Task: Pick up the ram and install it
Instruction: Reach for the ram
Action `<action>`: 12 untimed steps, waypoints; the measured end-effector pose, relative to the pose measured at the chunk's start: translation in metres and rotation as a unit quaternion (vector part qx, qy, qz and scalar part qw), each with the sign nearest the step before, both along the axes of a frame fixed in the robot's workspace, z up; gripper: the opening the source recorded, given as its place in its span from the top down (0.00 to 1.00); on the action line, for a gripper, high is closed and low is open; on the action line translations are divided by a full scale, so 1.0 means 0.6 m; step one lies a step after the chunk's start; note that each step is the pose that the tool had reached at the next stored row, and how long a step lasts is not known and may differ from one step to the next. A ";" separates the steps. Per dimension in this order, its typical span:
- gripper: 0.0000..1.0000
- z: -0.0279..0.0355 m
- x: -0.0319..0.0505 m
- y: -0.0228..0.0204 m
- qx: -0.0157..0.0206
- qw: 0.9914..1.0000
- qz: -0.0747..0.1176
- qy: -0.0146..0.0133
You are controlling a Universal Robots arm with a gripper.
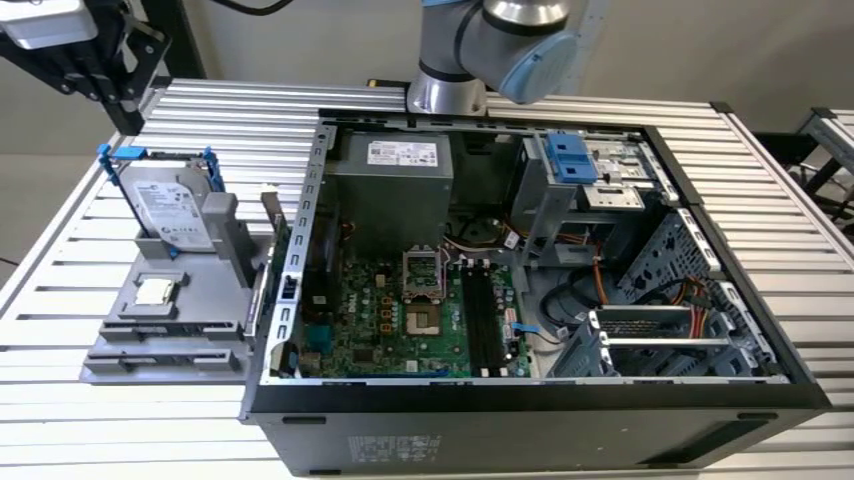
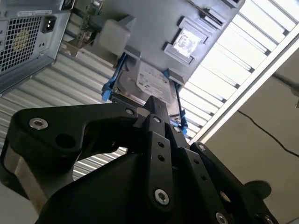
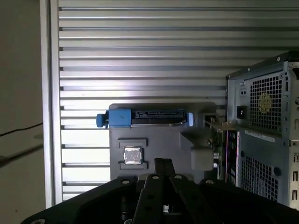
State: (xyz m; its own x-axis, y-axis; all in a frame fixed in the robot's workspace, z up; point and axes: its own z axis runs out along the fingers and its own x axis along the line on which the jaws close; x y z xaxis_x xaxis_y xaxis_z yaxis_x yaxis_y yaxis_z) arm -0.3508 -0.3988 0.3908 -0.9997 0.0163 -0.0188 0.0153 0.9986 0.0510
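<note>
The exterior view looks into the open case (image 1: 534, 405). It shows the green motherboard (image 1: 380, 320) with its long black slots (image 1: 487, 320) and the silver arm (image 1: 514, 40) at the far side, all on a ribbed metal table (image 1: 781, 190). At that view's left a grey moulded holder (image 1: 160, 345) carries an upright drive (image 1: 174, 205) in a blue frame and a small square processor (image 1: 156, 291). The first wrist view shows none of the case interior. It looks down past the gripper (image 3: 162, 164) onto the holder, with the drive edge-on and the perforated rear panel of the case alongside. There an expansion card stands on edge as a thin green strip with gold flecks, at the side of the holder nearest the case, just beside the case wall. The black, bolted jaws are together with nothing between them. They hang above the holder, well apart from the ram, which sits in the long slots at the end of the holder past the processor. The second wrist view shows the jaw linkage from behind, pointing towards the drive.
</note>
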 end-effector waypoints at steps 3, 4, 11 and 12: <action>1.00 0.000 -0.003 0.0000 0.000 1.000 0.001 0.000; 1.00 0.000 -0.003 0.0000 0.000 1.000 0.001 0.000; 1.00 0.000 -0.003 -0.0058 0.000 1.000 0.001 0.000; 1.00 0.000 -0.003 -0.0084 0.000 1.000 0.001 0.000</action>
State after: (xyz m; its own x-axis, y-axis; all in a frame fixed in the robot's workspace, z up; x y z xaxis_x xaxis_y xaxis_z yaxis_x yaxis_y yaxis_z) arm -0.3526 -0.4038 0.3907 -0.9997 0.0138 -0.0188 0.0129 0.9986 0.0510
